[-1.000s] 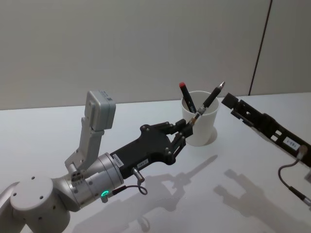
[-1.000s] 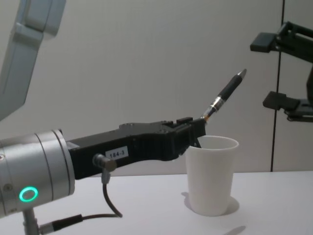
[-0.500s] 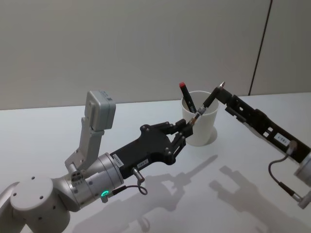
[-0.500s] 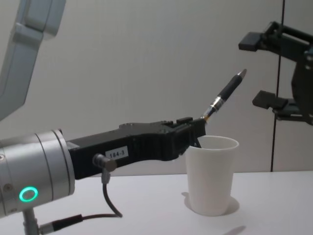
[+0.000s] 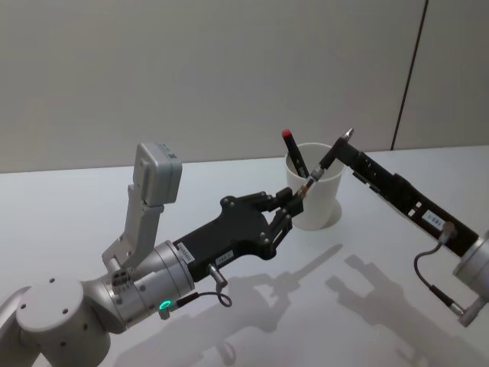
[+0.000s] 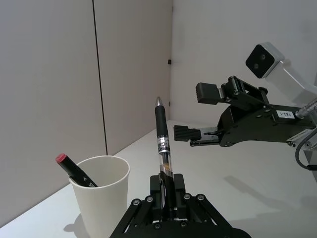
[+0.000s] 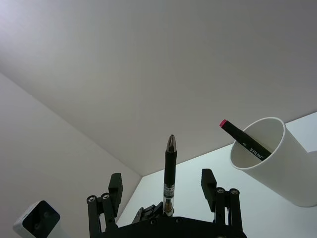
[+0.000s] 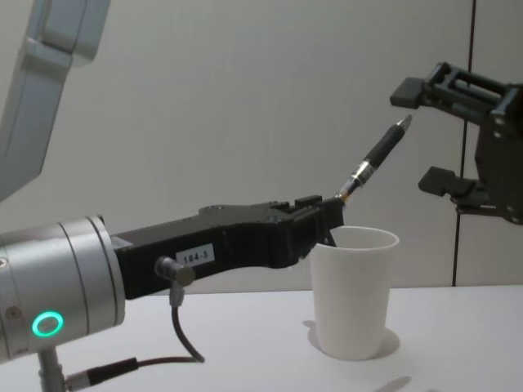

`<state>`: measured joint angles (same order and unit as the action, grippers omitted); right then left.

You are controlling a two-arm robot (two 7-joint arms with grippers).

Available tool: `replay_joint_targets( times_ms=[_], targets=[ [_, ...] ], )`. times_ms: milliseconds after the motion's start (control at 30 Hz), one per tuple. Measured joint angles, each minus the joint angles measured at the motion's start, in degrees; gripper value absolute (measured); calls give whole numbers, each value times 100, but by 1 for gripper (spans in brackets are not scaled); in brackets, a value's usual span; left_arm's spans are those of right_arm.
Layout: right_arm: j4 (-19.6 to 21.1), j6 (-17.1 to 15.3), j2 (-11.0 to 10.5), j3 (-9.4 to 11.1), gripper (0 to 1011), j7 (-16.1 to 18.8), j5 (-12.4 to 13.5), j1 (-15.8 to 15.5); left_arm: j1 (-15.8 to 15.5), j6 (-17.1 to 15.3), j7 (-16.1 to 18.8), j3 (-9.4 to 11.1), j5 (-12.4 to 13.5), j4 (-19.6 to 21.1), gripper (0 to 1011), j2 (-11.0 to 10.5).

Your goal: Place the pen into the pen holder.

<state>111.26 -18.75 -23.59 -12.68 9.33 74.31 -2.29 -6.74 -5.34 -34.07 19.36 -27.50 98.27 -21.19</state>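
Note:
A black pen (image 5: 330, 157) with a silver tip slants up over the white paper-cup pen holder (image 5: 315, 200). My left gripper (image 5: 296, 199) is shut on the pen's lower end, just above the near rim. In the chest view the pen (image 8: 378, 153) rises over the pen holder (image 8: 353, 290) from the left gripper (image 8: 331, 214). My right gripper (image 8: 430, 135) is open, one finger on either side of the pen's upper end, not touching. In the right wrist view the pen (image 7: 169, 173) stands between those fingers (image 7: 208, 181). The left wrist view shows the pen (image 6: 162, 141) and the right gripper (image 6: 197, 113) beyond it.
A red-capped black marker (image 5: 293, 153) leans inside the pen holder, also seen as the marker (image 6: 74, 171) in the left wrist view. The pen holder stands on a plain white table (image 5: 367, 306) before a grey wall. A cable (image 5: 428, 279) hangs under the right arm.
The right gripper has come in leftward toward the pen, so its open fingers now flank the pen's upper end. The left gripper, pen and pen holder have not moved.

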Motion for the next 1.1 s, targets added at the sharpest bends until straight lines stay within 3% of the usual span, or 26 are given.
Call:
replay_joint_targets(
  times_ms=[1000, 1100],
  targets=[
    [-592, 170, 366, -355, 1001, 68, -497, 476, 0, 0, 0, 0, 0, 0, 156, 0],
    [-630, 173, 390, -378, 946, 68, -525, 507, 0, 0, 0, 0, 0, 0, 156, 0]
  ],
)
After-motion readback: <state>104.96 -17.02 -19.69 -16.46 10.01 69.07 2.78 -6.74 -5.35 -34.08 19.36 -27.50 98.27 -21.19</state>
